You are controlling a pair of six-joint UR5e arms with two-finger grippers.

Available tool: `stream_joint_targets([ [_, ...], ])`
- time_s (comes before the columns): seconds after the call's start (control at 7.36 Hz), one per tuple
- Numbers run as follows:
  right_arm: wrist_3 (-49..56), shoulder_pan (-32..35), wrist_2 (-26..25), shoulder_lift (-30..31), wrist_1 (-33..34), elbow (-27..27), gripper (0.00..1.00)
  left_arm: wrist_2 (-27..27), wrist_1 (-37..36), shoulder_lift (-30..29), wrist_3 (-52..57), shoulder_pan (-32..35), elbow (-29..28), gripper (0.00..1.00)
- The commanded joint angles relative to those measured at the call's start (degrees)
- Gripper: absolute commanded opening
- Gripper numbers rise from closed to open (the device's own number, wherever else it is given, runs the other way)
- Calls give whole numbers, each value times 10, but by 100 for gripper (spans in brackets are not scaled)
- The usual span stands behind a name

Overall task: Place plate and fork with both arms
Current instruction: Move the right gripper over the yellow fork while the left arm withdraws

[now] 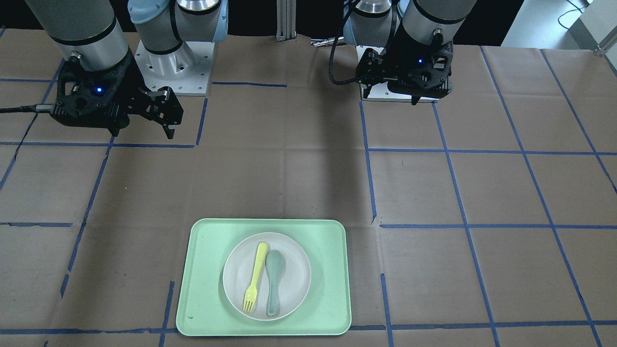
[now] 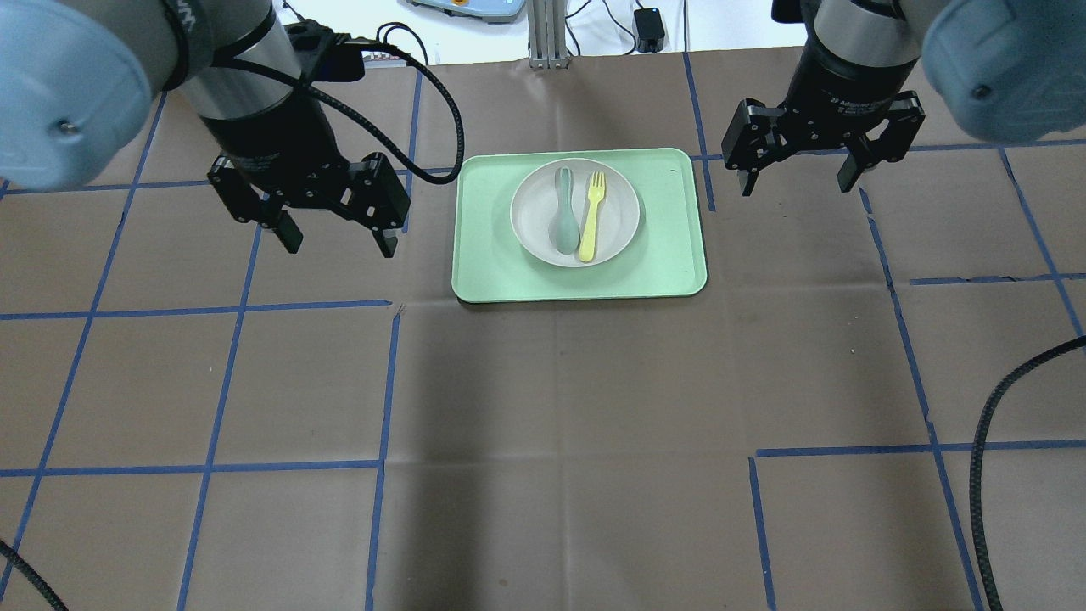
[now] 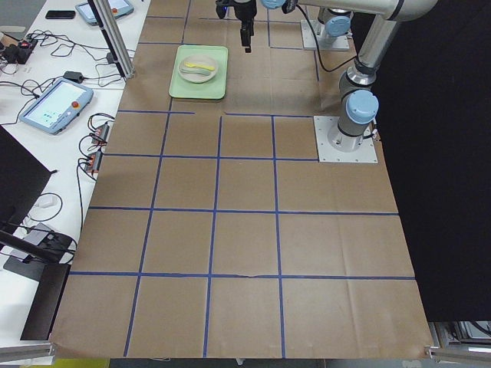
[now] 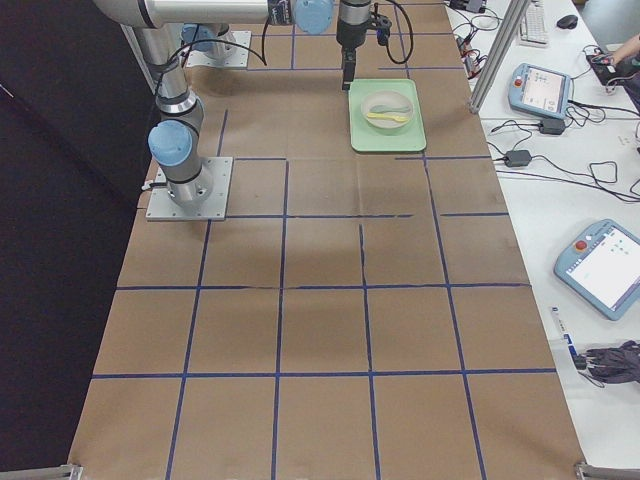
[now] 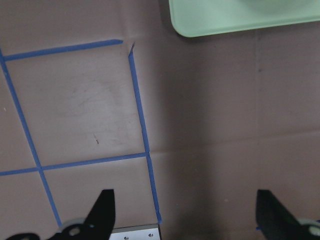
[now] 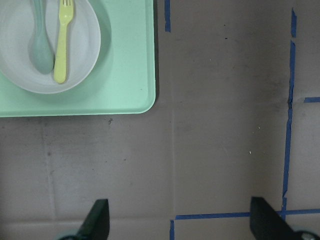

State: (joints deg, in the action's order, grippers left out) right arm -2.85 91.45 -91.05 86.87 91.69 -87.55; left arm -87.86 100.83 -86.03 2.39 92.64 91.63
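Observation:
The off-white plate (image 2: 619, 212) sits in the middle of the mint-green tray (image 2: 670, 246). The pale-yellow fork (image 2: 591, 216) lies on the plate beside a grey-green spoon (image 2: 563, 212). My left gripper (image 2: 339, 248) hovers open and empty to the left of the tray. My right gripper (image 2: 796, 187) hovers open and empty to the right of the tray. In the front-facing view the plate (image 1: 294, 270) and fork (image 1: 254, 277) are near the camera. There, both the left gripper (image 1: 390, 96) and the right gripper (image 1: 142, 134) are back near the bases. The right wrist view shows the fork (image 6: 61, 45) on the plate (image 6: 75, 65).
The table is covered in brown paper with a blue tape grid. The left wrist view shows only a corner of the tray (image 5: 240, 17). Black cables hang at the overhead view's lower right (image 2: 1001, 424). Operator pendants lie beyond the table's far edge (image 4: 540, 90).

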Motion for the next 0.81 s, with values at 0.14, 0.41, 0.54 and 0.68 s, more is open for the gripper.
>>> stream_joint_targets([
  [0.14, -8, 18, 4, -43, 26, 32, 100, -1, -10, 98, -3, -61, 106, 100],
  [0.41, -39, 42, 3, -92, 25, 77, 100, -30, -57, 95, 0, -62, 110, 100],
  [0.54, -59, 58, 3, -117, 26, 98, 100, -45, -86, 86, -7, -62, 103, 100],
  [0.68, -82, 77, 4, -143, 27, 119, 100, -45, -100, 82, -8, -62, 92, 100],
])
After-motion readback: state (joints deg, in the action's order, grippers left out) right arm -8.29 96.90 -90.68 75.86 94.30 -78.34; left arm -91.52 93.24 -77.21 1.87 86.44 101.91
